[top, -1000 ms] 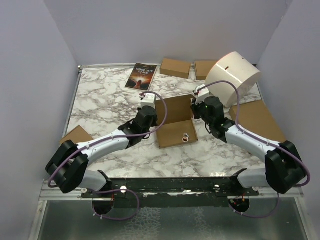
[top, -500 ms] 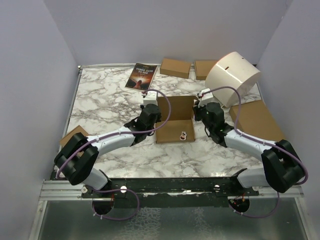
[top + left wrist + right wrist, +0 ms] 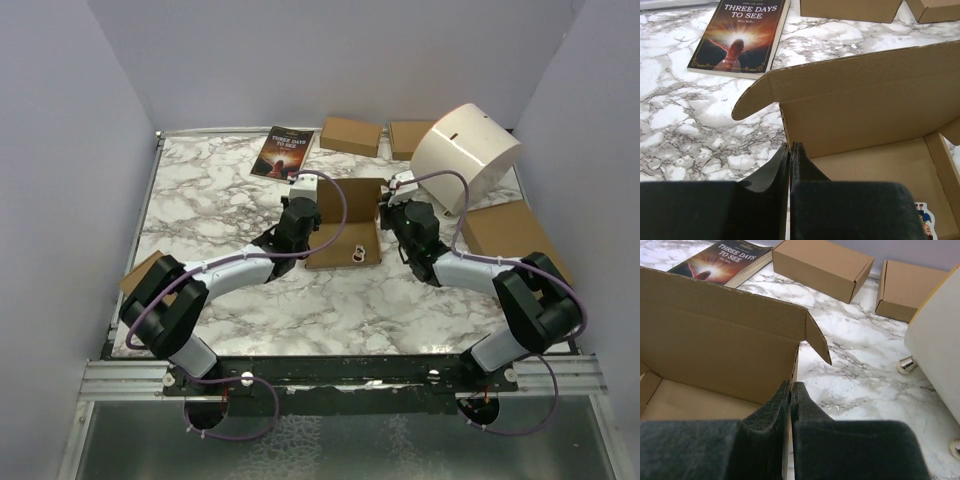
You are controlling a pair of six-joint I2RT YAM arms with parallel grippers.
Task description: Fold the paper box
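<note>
From above, the paper box (image 3: 345, 228) lies open in the middle of the table (image 3: 200, 200), between the left gripper (image 3: 312, 212) and the right gripper (image 3: 383, 212). It sits farther back and straighter than one second ago.

In the left wrist view, the fingers (image 3: 772, 172) are closed and pinch the box's left wall.

In the right wrist view, the fingers (image 3: 770, 412) are closed and pinch its right wall.

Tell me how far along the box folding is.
Done: the box has a tray, its side walls up. In hand: the left tool and right tool, both shut, sit at those walls. Left: the lid stands open, its corner flaps untucked.
</note>
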